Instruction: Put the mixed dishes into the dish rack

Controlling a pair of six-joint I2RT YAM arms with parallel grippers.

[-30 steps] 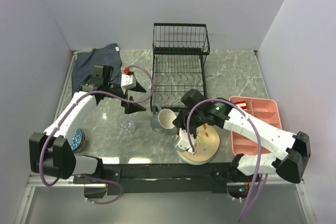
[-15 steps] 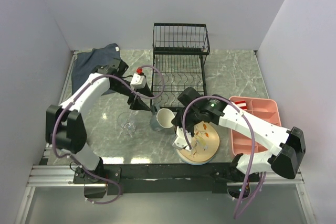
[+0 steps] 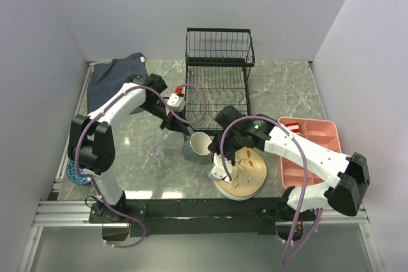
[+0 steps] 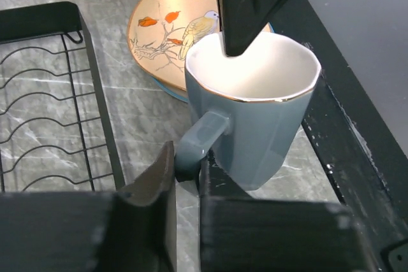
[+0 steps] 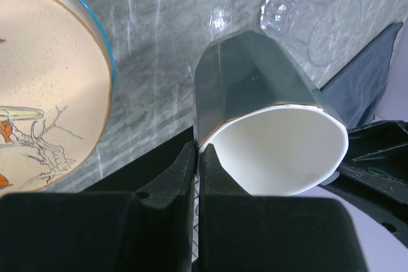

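Note:
The mug point(image 3: 196, 146), grey-blue outside and white inside, is tilted just in front of the black wire dish rack point(image 3: 217, 87). My left gripper point(image 4: 187, 164) is shut on its handle point(image 4: 201, 138). My right gripper point(image 5: 197, 151) is shut on the mug's gold rim, one finger inside the mug point(image 5: 255, 87). In the top view the left gripper point(image 3: 182, 130) is at the mug's left and the right gripper point(image 3: 213, 148) at its right. The peach bird plate point(image 3: 247, 173) lies at the front. A clear glass point(image 3: 155, 151) stands upright to the left of the mug.
A pink compartmented tray point(image 3: 309, 151) stands at the right. A dark blue cloth point(image 3: 115, 78) lies at the back left. A small blue patterned bowl point(image 3: 76, 173) sits at the front left, by the left arm's base. The black front rail point(image 4: 357, 157) runs close under the mug.
My left arm swung right from beside the cloth to the mug, and its jaws closed on the handle. The right gripper kept its hold on the rim and barely moved.

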